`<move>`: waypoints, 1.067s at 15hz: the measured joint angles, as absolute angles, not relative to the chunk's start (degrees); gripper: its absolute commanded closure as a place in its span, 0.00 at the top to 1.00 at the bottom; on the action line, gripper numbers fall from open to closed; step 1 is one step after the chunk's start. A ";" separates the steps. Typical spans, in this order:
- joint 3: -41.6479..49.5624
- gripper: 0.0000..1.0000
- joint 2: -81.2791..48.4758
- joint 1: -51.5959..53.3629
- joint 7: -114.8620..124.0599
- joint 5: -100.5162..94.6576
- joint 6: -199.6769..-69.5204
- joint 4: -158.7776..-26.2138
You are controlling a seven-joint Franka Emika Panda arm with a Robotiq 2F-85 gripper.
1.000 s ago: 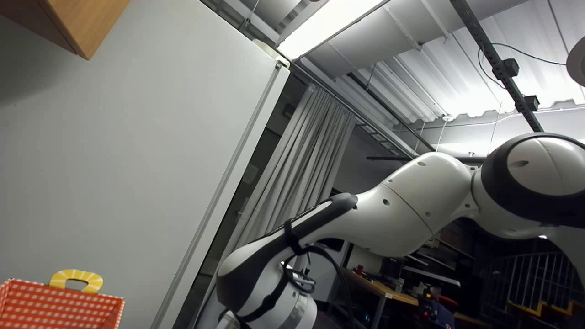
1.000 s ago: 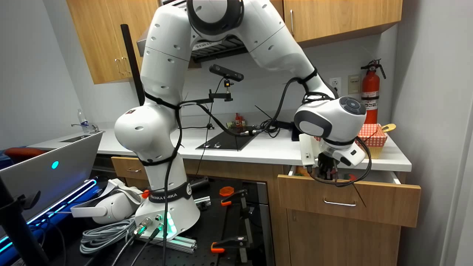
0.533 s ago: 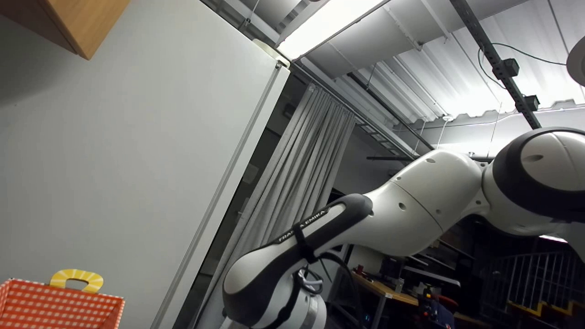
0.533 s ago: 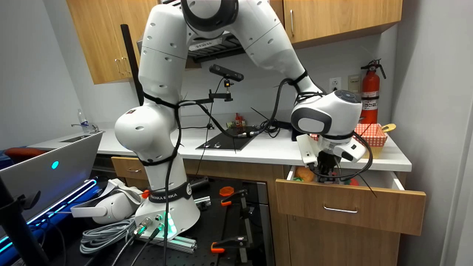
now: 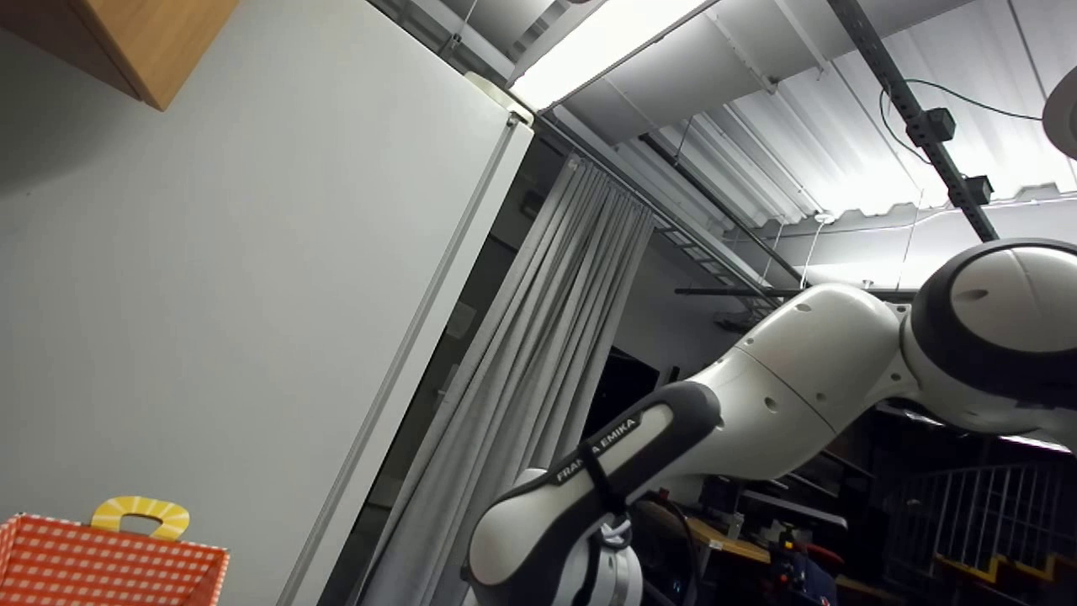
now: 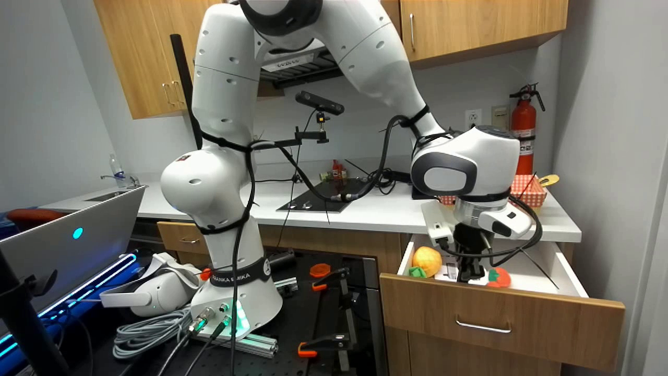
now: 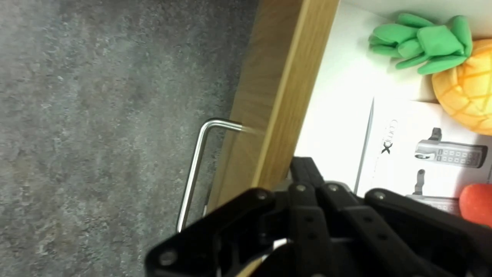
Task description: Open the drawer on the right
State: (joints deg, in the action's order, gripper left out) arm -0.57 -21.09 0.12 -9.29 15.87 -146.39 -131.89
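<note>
In an exterior view, the drawer (image 6: pixel 490 308) juts out beneath the right end of the countertop (image 6: pixel 376 220), the gripper (image 6: pixel 470 275) inside it, just behind the front panel (image 7: pixel 290 111). A toy pineapple (image 6: pixel 428 259) lies left of the gripper, another toy (image 6: pixel 500 278) right. On the countertop, a basket (image 6: pixel 532 194) stands before a fire extinguisher (image 6: pixel 523 133).

The drawer (image 6: pixel 502 313) on the right stands open, well out, its white inside showing, in the lower right of an exterior view. It is broad, faced with brown wood grain that turns paler along the top edge. A slim, shiny metal handle (image 6: pixel 484 327) runs sideways near the middle of its face.
</note>
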 measured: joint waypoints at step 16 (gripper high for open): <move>9.62 0.00 -16.33 -3.96 -0.43 0.20 -146.39 -134.06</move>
